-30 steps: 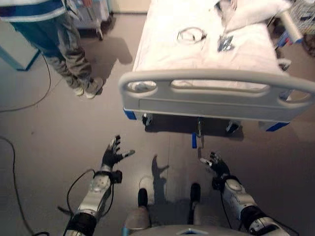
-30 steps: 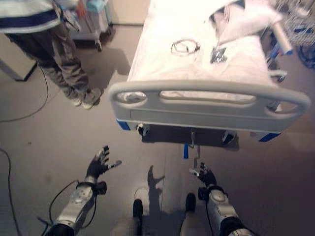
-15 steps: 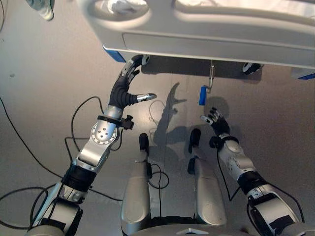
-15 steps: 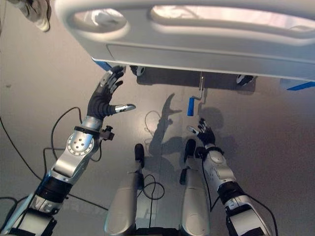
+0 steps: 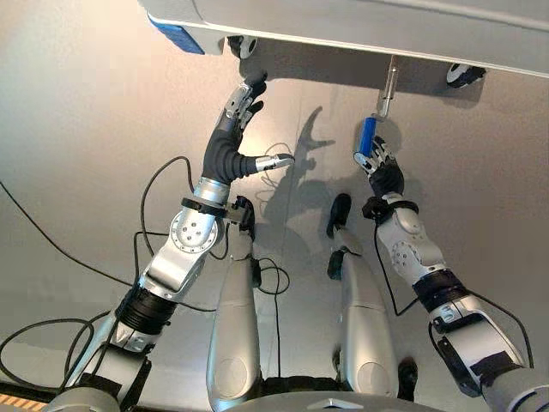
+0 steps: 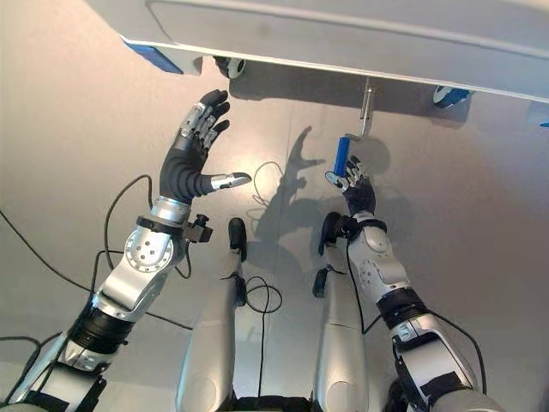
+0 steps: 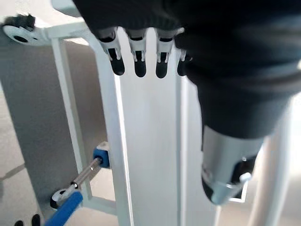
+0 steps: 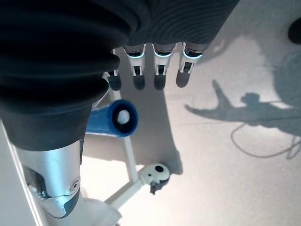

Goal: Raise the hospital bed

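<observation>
The hospital bed's grey footboard (image 5: pixel 360 26) runs along the top edge of the eye views. Under it hangs a metal crank rod (image 5: pixel 389 84) ending in a blue handle (image 5: pixel 369 135). My right hand (image 5: pixel 383 174) is just below that handle, open. In the right wrist view the blue handle (image 8: pixel 113 118) lies in the gap between the straight fingers (image 8: pixel 160 70) and the thumb, with nothing curled round it. My left hand (image 5: pixel 230 146) is open too, raised toward the bed's underside. The left wrist view shows the bed's white frame (image 7: pixel 146 155) and the blue handle (image 7: pixel 66 209).
A castor (image 5: pixel 238 45) sits under the bed's left corner beside a blue bumper (image 5: pixel 176 34). Another castor (image 5: pixel 463 75) is at the right. Grey floor (image 5: pixel 77 154) spreads to the left of my arms.
The whole view has tipped down and closer, so the bed now sits at the top edge. My right hand has come up to the blue handle. The left hand has moved toward the bed.
</observation>
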`<state>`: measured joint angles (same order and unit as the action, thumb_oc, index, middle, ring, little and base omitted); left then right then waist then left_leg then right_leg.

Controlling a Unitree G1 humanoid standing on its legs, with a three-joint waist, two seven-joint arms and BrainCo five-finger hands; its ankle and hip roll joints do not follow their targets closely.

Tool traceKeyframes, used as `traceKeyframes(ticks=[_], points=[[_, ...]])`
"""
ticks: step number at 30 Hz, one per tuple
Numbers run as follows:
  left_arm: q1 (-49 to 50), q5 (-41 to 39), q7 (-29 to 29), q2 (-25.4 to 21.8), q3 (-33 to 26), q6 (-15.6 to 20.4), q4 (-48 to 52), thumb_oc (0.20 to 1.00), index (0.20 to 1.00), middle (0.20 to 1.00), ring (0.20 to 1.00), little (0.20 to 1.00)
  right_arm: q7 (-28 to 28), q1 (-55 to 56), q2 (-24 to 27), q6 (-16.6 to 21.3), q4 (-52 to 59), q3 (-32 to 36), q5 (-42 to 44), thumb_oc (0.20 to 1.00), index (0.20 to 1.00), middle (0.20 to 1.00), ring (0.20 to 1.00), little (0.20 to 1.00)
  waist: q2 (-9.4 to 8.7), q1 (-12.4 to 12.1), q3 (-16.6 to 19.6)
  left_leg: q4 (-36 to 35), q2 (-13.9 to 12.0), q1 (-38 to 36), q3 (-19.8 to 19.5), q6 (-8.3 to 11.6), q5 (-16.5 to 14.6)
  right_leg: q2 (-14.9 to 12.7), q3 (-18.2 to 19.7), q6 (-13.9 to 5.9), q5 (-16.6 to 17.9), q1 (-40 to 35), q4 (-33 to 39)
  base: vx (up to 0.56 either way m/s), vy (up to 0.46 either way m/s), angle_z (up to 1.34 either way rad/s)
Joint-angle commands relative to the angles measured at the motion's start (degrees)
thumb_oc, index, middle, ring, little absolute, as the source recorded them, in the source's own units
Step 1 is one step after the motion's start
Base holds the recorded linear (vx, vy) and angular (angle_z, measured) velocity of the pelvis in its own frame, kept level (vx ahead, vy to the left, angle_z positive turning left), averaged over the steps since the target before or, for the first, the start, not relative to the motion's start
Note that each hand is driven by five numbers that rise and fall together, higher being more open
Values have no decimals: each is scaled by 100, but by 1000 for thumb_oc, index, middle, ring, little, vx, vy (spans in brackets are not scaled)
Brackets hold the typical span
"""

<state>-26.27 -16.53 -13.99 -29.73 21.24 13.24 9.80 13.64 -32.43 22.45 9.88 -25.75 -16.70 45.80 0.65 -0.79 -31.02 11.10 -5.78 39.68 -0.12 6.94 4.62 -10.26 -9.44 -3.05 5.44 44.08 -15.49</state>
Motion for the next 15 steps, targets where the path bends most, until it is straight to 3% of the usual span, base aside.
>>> traceKeyframes(ticks=[1,15], points=[[-80,105,-137,-123,-96,184,754,1000,1000,1000,1000,1000,39,-227,71,316,427,-133,250,1000,1000,1000,1000,1000,-205,-88,123,41,223,281,19,-241,75,-269,-108,-458,-385,-92,-380,16,-12,12],[-145,248,-316,-198,-109,71,803,1000,1000,1000,1000,1000,-60,-879,294,233,341,-401,783,1000,1000,1000,1000,1000,-367,-160,123,-19,232,331,-62,-227,77,-243,-224,-443,-385,-151,-254,7,-1,3]])
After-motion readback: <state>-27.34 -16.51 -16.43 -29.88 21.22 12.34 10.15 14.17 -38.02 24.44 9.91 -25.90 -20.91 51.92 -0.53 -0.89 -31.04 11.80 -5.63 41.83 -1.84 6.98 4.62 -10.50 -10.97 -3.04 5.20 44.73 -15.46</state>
